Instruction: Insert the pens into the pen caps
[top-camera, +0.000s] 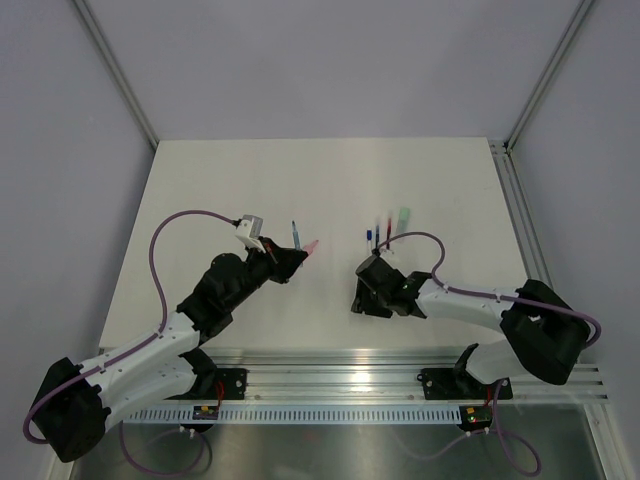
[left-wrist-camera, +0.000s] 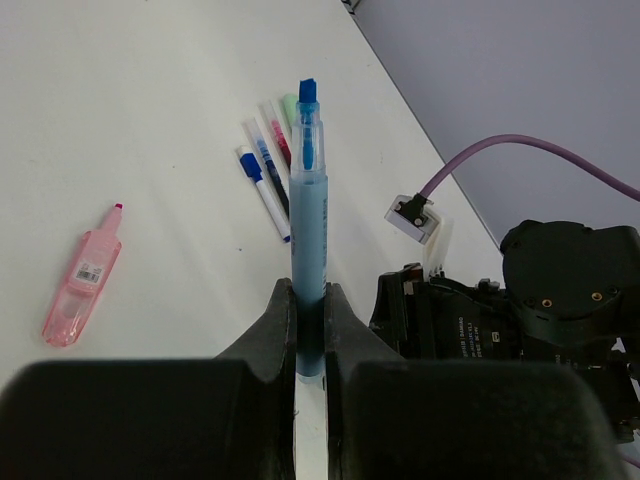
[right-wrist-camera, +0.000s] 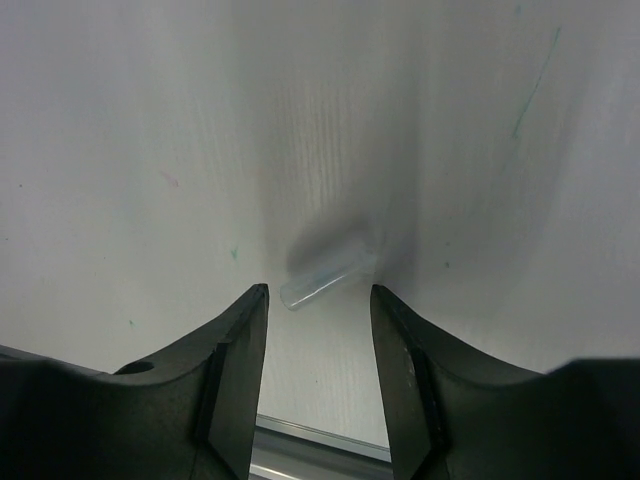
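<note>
A: From above, where do the task's things lie?

B: The light blue pen (top-camera: 295, 236) stands out from the end of the left arm (top-camera: 200, 310). The pink pen (top-camera: 312, 246) lies just right of it on the bench (top-camera: 220, 180). Further right, the loose pens (top-camera: 376, 233) and the mint cap (top-camera: 403, 215) lie close together, with the right arm (top-camera: 460, 300) low on their near side.

A: And the left wrist view?

B: The left tool (left-wrist-camera: 308, 300) is pressed together on the rear of the light blue pen's barrel, and the bare tip points away from it. The pink pen lies apart on the bench, and the loose pens lie beyond the tip.

A: How will that pen handle?

B: It is probably light and stiff, but it is smooth plastic. Held so far back, it may swivel or slip if the tip is pushed off its axis.

A: The right wrist view?

B: The right tool (right-wrist-camera: 320, 295) stands spread and holds nothing. A clear cap (right-wrist-camera: 322, 280) lies on the bench just beyond its jaws, in line with the gap and untouched.

A: Where should it be taken?

B: Most likely across its middle, which leaves the mouth free. It looks tiny, light and round, so it could roll or skid. A hard squeeze might press it oval.
</note>
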